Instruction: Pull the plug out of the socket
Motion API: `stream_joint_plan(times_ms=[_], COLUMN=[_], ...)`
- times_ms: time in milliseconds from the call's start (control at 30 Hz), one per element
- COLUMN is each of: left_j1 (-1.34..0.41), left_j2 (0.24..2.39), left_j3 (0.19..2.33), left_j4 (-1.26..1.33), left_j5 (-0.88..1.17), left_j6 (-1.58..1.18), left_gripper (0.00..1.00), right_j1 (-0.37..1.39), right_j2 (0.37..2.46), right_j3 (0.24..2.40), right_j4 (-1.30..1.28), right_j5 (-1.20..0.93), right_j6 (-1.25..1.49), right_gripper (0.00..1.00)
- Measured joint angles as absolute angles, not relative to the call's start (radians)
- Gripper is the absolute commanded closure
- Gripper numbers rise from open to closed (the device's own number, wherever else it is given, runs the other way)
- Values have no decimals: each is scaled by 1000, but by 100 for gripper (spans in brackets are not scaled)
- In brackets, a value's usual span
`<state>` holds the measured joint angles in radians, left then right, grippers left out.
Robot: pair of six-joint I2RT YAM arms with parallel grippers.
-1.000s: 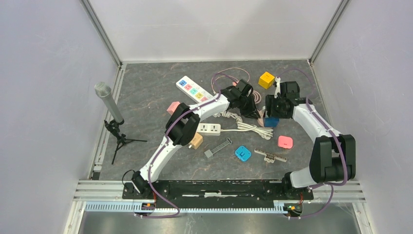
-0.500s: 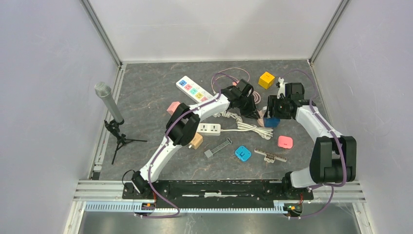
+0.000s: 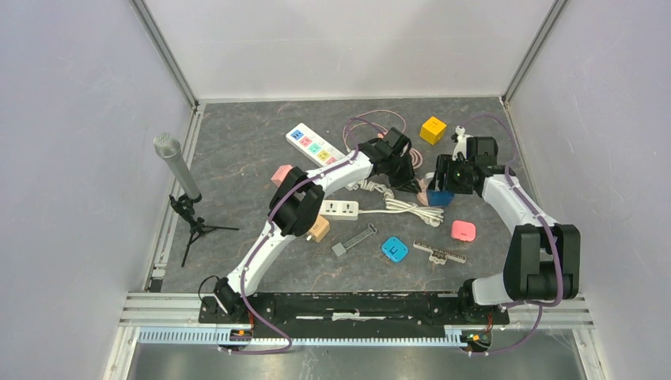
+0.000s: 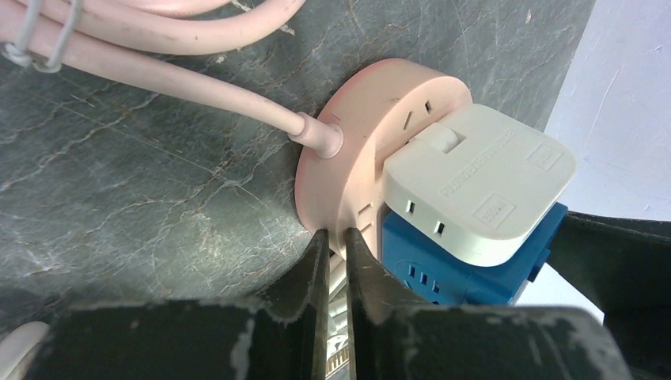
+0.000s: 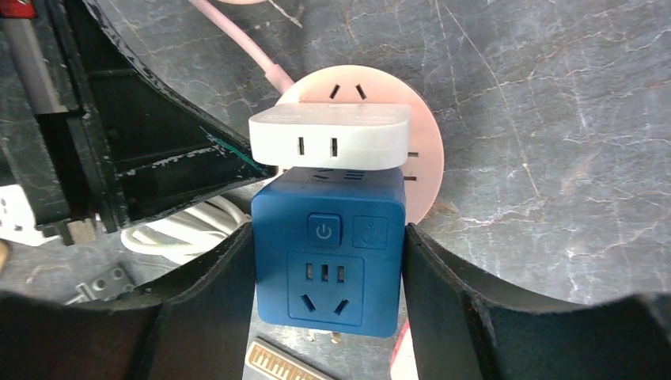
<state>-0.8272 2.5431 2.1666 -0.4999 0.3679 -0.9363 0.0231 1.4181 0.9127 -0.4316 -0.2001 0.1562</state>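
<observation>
Your right gripper [image 5: 327, 233] is clamped on the blue plug [image 5: 340, 305], one finger flat against each side face. That grip looks chosen so you can draw the plug straight out of the round pink socket [image 5: 423, 150] it is seated in, just beside the white adapter [image 5: 328, 138]. Your left gripper [image 4: 336, 245] has its fingers pressed together, tips set against the socket's rim, seemingly to pin the disc to the table [image 4: 119, 198] so it does not lift with the plug.
</observation>
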Motion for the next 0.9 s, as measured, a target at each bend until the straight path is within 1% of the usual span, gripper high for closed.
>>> stream_joint_plan(times_ms=[133,200,300,400,467,600,667,700,733,833,900], left_j1=[-827,-827,-825,-823,-823,-823,-824,-825,-825,-825,-825], left_j2=[2543,2543,2543,2543,2543,2545,2547,2548,2548,2553,2559], left_j3=[2167,2167,2168,2171,2171,2173,2176,2177,2178,2181,2181], left_j4=[-501,-501,-516,-526,-529,-522,-520,-519,-520,-519,-513], left_j5=[368,368,370,374,376,376,377,377,379,382,393], left_j6=[-936,-936,-936,-936,-936,-937,-937,-937,-937,-937,-938], left_gripper=[87,87,87,86,87,86,84,81,78,67,61], right_j1=[7,43,141,181,173,104,84,81,81,83,89], right_j2=[1417,1415,1415,1411,1407,1406,1407,1407,1407,1407,1407], right_j3=[906,910,934,941,942,946,946,946,946,943,931], right_j4=[-406,-407,-430,-443,-452,-459,-467,-469,-469,-471,-469], right_j5=[-245,-197,-65,-12,-22,-114,-139,-142,-142,-126,-105], right_j6=[181,173,132,114,114,131,138,141,141,141,141], right_gripper=[100,100,100,100,100,100,100,100,97,57,40])
